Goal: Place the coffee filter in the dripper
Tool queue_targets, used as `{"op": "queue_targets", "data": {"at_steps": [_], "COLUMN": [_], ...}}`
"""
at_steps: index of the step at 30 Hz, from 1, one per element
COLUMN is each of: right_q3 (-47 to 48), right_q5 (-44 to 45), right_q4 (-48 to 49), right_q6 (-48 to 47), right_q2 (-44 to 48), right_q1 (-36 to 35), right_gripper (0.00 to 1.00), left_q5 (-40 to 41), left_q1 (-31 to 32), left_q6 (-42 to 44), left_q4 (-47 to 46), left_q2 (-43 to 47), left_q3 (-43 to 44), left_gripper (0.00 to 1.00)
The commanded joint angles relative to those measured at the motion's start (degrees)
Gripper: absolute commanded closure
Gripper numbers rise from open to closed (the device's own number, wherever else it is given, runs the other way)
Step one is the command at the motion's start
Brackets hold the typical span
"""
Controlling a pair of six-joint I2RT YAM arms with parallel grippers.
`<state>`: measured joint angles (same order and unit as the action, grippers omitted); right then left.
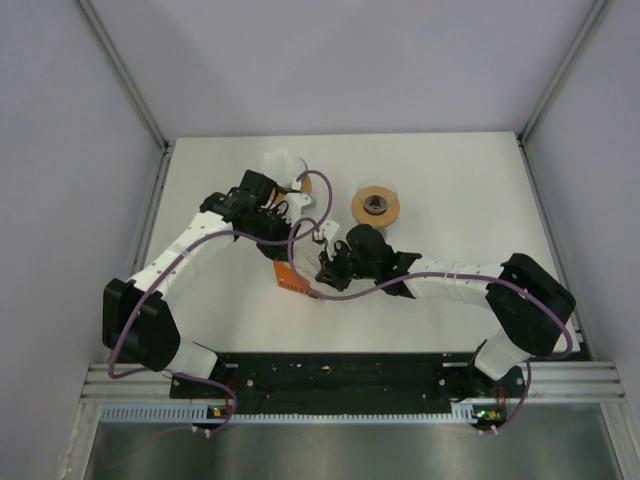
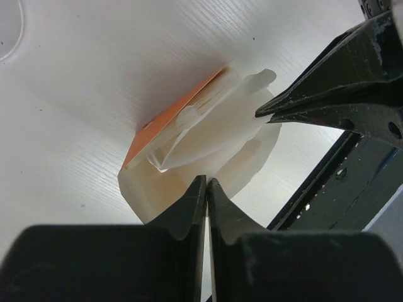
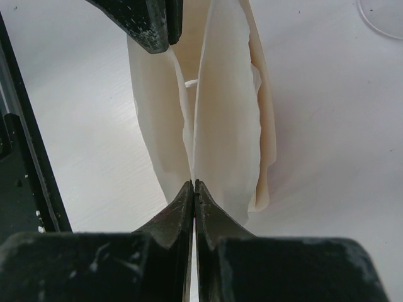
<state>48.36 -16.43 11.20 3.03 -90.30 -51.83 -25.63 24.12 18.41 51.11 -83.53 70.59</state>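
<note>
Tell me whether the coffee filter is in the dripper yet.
Out. The right pincer and the left pincer both pinch the coffee filter; the dripper stands apart from it.

The middle of the white surface (image 1: 470,180) is crowded. The left claw (image 2: 206,182) and right claw (image 3: 193,184) meet there, both pinching one floppy white paper filter (image 3: 227,113). Purple cables (image 1: 340,295) loop over them. The round brown dripper (image 1: 375,205) stands just beside them. The far right corner has open room to pass.
</note>
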Motion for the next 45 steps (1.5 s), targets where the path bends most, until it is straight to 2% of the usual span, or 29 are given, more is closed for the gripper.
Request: {"op": "queue_targets", "data": {"at_steps": [1,2,7,8,10,12,20,28,35,45], "right_q3": [1.39,1.21,1.30,1.39,1.82,2.35,2.79,1.13,0.60,-0.20], "right_q5": [-1.24,-1.24,-1.41,-1.68,-1.77,-2.03,-1.95,-2.12,-3.96,-6.08], "right_q4": [4.88,5.14,5.50,5.50,5.06,4.27,1.46,0.57,0.40,6.19], "right_q6": [0.31,0.40,0.40,0.49,0.58,0.58,1.37,1.81,1.81,5.05], "right_q2": [-0.05,-0.14,-1.10,-1.45,-2.24,-2.60,-0.05,3.63,5.49,7.77], "right_q1": [-0.02,-0.02,0.33,0.33,0.33,0.42,0.42,0.77,0.94,3.14], "right_gripper": [1.00,1.00,1.00,0.98,0.86,0.79,0.61,0.48,0.47,0.47], "left_q5": [-1.18,-1.18,-1.00,-1.00,-1.09,-1.18,0.75,1.37,1.63,1.11], "left_q1": [0.75,0.75,0.75,0.75,0.75,0.75,0.75,0.75,0.75,0.75], "left_q6": [2.15,2.15,2.42,2.33,2.07,2.06,2.77,3.47,4.44,4.35], "left_q4": [0.92,1.18,3.99,4.26,4.35,4.43,5.57,8.56,9.35,10.50], "left_q2": [-0.06,0.12,-0.58,-0.67,-0.50,-0.41,0.38,0.47,0.47,1.26], "left_q3": [-0.19,-0.01,2.36,2.80,2.98,2.98,4.12,6.84,7.02,9.92], "left_gripper": [0.96,1.00,1.00,1.00,1.00,1.00,1.00,1.00,1.00,1.00]}}
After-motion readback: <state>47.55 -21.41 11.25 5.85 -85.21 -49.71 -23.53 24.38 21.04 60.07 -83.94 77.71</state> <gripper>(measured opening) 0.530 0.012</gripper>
